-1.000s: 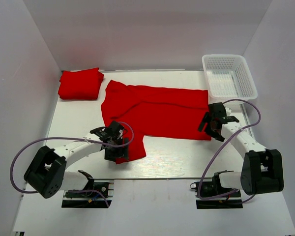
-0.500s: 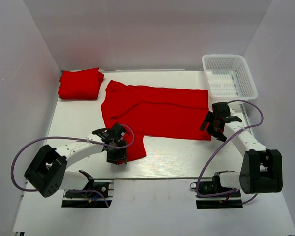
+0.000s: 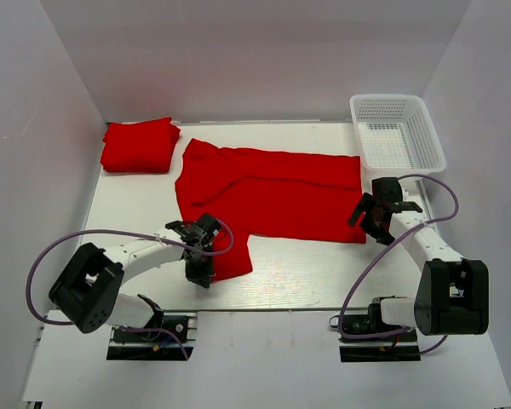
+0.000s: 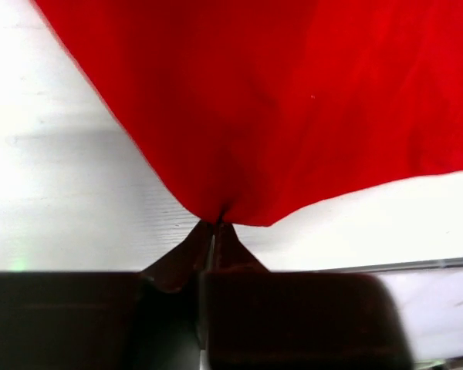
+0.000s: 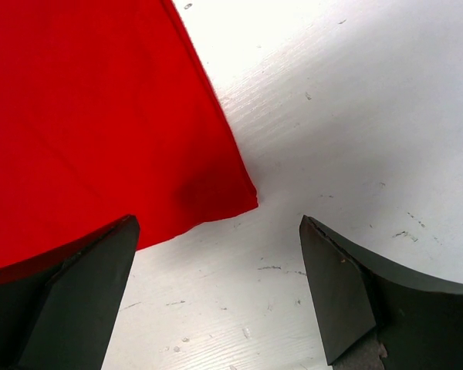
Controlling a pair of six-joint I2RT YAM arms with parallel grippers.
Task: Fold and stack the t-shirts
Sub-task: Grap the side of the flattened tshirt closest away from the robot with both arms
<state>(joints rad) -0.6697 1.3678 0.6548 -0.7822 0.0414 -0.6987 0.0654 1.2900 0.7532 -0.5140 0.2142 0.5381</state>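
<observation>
**Sleeve pinched on the left, hem corner lined up on the right**

The spread shirt (image 3: 272, 192) is laid flat across the middle of the table (image 3: 307, 277). A second, folded shirt (image 3: 138, 145) is parked in the far left corner, and the basket (image 3: 398, 128) is at the far right. The tip of the near sleeve is clamped tight in the left gripper (image 4: 214, 227), probably so it can be lifted and folded in over the body. The right gripper (image 5: 216, 223) is held wide open over the shirt's near right corner with nothing gripped, likely set up for a grab at the hem. Compared with a second ago, the left gripper has been moved a bit closer to the table's front edge and closed on the sleeve. The right one has been nudged slightly outward, and the cloth itself is barely changed.
</observation>
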